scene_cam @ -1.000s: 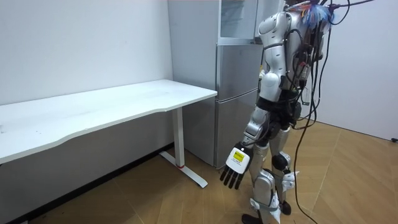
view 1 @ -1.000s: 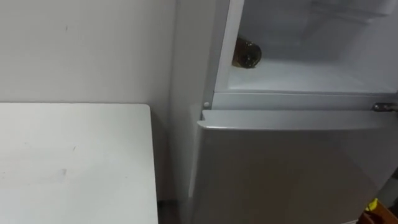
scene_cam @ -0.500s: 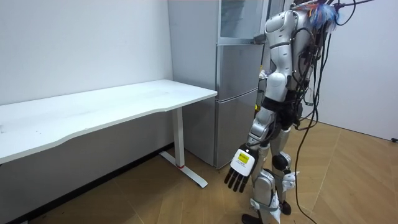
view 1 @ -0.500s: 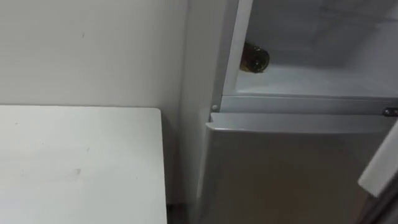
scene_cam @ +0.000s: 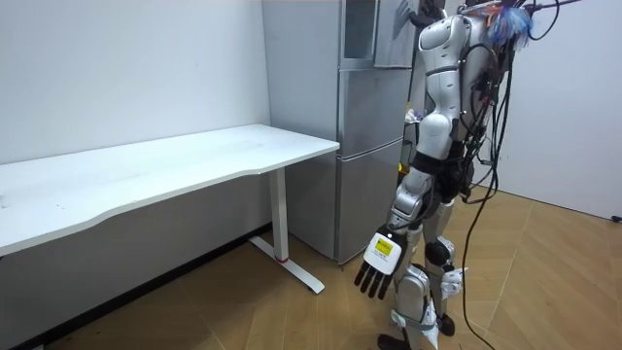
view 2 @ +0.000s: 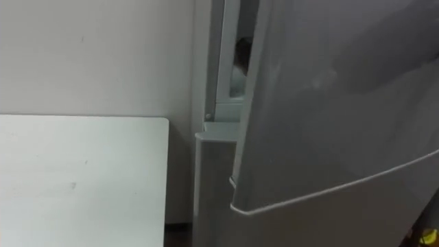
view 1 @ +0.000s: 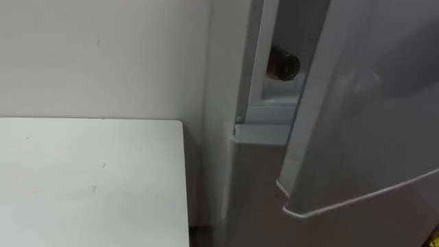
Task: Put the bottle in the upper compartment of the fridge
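A dark bottle (view 1: 282,65) lies on its side on the floor of the upper fridge compartment (view 1: 274,103), at its left end. The grey upper door (view 1: 370,103) stands partly swung across the opening and hides most of the inside; only a narrow gap at the left stays visible, with the bottle (view 2: 241,51) in it. In the room view I stand close in front of the fridge (scene_cam: 369,136). My left hand (scene_cam: 381,264) hangs low beside my leg, fingers straight and empty. My right hand (scene_cam: 425,16) is raised at the upper door's (scene_cam: 394,29) edge.
A white table (view 1: 89,178) stands left of the fridge against the wall, with a narrow gap between them. The lower fridge door (view 1: 254,192) is closed. Wooden floor (scene_cam: 544,282) lies open behind me.
The upper door has swung in from the right across the compartment, covering most of it. The bottle lies where it was. My left hand stays hanging.
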### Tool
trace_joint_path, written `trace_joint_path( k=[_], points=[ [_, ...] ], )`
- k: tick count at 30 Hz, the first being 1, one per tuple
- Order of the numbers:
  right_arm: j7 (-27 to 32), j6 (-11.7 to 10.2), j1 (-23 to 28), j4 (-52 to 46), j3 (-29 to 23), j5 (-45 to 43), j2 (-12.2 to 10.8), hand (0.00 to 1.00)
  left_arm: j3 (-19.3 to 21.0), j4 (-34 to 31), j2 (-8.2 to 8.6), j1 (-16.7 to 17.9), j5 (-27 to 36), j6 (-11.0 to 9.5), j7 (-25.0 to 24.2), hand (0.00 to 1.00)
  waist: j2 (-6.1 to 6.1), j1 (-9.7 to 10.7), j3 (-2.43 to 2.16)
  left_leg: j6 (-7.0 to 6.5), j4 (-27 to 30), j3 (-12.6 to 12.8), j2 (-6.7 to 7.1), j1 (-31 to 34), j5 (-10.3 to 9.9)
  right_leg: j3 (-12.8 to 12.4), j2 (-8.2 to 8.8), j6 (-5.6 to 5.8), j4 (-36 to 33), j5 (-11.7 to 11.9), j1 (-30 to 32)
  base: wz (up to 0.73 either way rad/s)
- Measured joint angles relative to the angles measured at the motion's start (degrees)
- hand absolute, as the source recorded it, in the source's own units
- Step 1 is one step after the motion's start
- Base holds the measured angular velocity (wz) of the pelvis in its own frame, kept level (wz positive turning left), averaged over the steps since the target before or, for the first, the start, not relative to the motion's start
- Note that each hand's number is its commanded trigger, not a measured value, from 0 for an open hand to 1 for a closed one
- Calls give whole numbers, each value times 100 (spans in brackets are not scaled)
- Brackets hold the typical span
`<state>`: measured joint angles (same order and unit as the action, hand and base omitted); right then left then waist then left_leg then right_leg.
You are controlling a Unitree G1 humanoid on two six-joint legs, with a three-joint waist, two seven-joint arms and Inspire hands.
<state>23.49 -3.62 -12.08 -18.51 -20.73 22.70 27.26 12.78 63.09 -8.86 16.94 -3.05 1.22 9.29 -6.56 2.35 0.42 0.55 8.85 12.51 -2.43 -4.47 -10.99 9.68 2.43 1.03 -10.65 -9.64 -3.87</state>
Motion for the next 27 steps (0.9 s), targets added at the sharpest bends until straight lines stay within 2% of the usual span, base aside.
trace_joint_path(
  k=[2, 8, 11, 19, 23, 27],
  points=[
    [-55, -1, -47, 14, 132, -21, 2, 0, -21, -4, -1, -32, -1, 0, 0, 0, -27, -128, -2, 0, 4, -4, -3, 2, 0, 12, 0, 0, 2, 0, 0, 0],
    [-367, -3, -104, 141, 266, -33, 2, 0, -72, -3, -6, -75, -2, 2, 1, 0, -57, -253, 7, 0, 8, -18, -3, 21, 0, 87, 10, 0, 4, 0, -2, 2],
    [-373, -3, -271, 326, 372, -64, 2, 0, -80, -4, -29, -106, -20, 2, 2, 0, -61, -266, 7, 0, 25, -30, 0, 40, 0, 147, 19, 0, 4, 0, -2, 4],
    [-489, -5, -273, 484, 465, -304, 2, 0, -232, -4, -145, -96, -109, 18, 2, 0, -44, -282, -4, -1, 92, -124, -1, 110, -1, 205, 28, -12, 0, 7, -12, 3],
    [-503, -15, -279, 583, 635, -319, 2, 0, -354, 17, -150, -80, -164, 128, -33, 0, 18, -304, -17, -2, 107, -123, -3, 82, 0, 199, 25, -27, -2, 17, -43, 0],
    [-620, -126, -507, 1005, 759, -328, 2, 0, -495, -2, -177, -66, -178, 178, -174, 0, 30, -287, -22, -4, 166, -134, -7, 71, -1, 204, 30, -40, -10, 25, -84, 0]
  ],
)
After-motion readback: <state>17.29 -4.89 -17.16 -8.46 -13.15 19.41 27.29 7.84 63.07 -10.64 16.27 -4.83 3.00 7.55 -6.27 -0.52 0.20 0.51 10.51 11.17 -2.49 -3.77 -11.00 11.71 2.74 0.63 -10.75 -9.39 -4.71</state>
